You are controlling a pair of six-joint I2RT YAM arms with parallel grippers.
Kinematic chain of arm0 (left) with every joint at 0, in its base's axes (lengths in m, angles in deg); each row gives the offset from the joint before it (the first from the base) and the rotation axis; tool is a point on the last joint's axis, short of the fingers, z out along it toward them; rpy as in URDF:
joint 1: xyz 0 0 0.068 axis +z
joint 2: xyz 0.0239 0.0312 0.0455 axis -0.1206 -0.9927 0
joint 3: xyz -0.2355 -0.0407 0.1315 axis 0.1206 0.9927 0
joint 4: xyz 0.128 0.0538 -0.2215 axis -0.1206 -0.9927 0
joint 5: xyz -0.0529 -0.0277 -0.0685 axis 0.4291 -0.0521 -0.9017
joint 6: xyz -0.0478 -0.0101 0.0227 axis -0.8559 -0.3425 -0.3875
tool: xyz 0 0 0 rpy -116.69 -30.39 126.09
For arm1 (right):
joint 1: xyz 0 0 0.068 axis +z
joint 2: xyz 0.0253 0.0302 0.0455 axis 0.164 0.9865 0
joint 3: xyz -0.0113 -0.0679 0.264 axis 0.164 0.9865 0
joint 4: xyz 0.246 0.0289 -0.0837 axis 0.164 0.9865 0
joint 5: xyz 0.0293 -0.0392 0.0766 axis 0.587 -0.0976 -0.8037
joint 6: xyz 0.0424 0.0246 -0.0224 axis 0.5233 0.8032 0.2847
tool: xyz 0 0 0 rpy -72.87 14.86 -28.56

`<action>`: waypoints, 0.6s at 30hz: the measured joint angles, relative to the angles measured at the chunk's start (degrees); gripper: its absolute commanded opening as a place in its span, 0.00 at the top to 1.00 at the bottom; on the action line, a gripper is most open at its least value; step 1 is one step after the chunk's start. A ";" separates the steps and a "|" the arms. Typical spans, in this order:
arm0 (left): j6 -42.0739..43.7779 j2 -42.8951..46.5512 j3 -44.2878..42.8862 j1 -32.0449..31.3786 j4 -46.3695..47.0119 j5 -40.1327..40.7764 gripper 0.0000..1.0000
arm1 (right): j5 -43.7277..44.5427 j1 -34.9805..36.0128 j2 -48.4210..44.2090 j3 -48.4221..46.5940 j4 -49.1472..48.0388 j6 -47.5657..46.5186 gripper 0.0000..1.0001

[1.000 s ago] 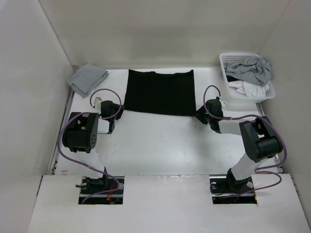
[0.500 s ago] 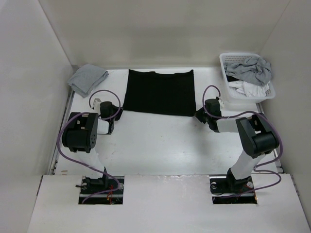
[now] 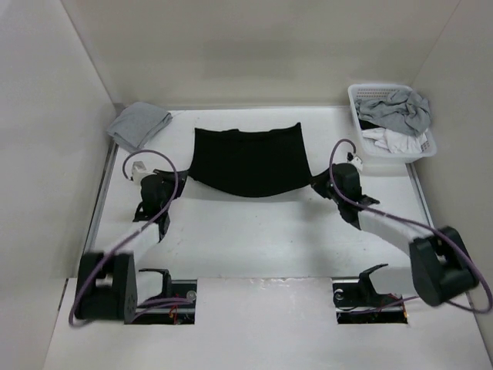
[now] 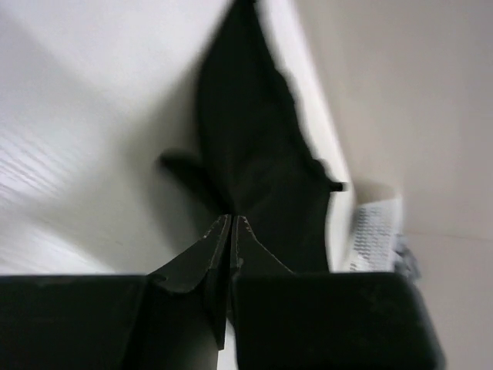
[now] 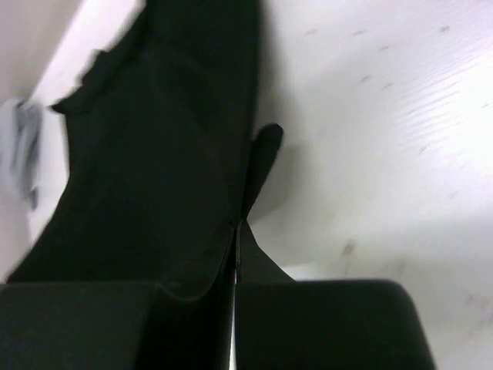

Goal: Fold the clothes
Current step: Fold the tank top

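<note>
The black garment [image 3: 250,158] hangs between my two pincers. Its near edge sags in a shallow curve from one to the other, and the rest spreads away from the tips, level with the basket [image 3: 353,104]. My left pincer [image 3: 182,182] is clamped fully closed on the near corner farthest from the basket. My right pincer [image 3: 316,185] is clamped just as tight on the near corner closest to it. In both wrist views the fingertips meet with black cloth pinched between them.

Both arms reach long and low from their bases over the worktop [image 3: 254,231]. The left forearm runs straight out, and the right elbow is swung wide, on the near side of the basket. A purple cable loops over each wrist.

Both wrist views are blurred — in the left one the basket is only a pale smear. I cannot tell how much of the garment's far part rests on the worktop. Grey and white garments [image 3: 397,112] fill the basket. A light grey cloth [image 3: 139,123] lies beyond the garment, on the side away from the basket.
</note>
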 measured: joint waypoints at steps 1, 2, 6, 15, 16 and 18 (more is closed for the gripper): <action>0.33 5.44 0.13 0.00 -2.56 -0.11 1.00 | 0.83 1.46 -4.22 0.39 2.36 -0.83 1.00; 0.81 11.87 0.11 -0.04 -5.55 -0.26 1.00 | 2.01 3.19 -8.79 0.59 5.05 -1.66 1.00; 4.24 37.18 -4.50 -0.22 -20.94 0.35 1.00 | 10.27 14.25 -31.19 -1.95 19.10 -5.84 1.00; 11.80 53.81 -28.52 -2.36 -40.04 3.39 1.00 | 35.76 45.72 -44.06 -28.96 41.97 -10.80 1.00; 12.13 53.79 -28.87 -2.58 -40.96 3.54 1.00 | 37.92 48.65 -43.85 -30.23 42.77 -11.23 1.00; 12.55 53.13 -28.46 -2.84 -43.17 3.56 1.00 | 41.20 51.43 -42.66 -31.43 43.54 -12.74 1.00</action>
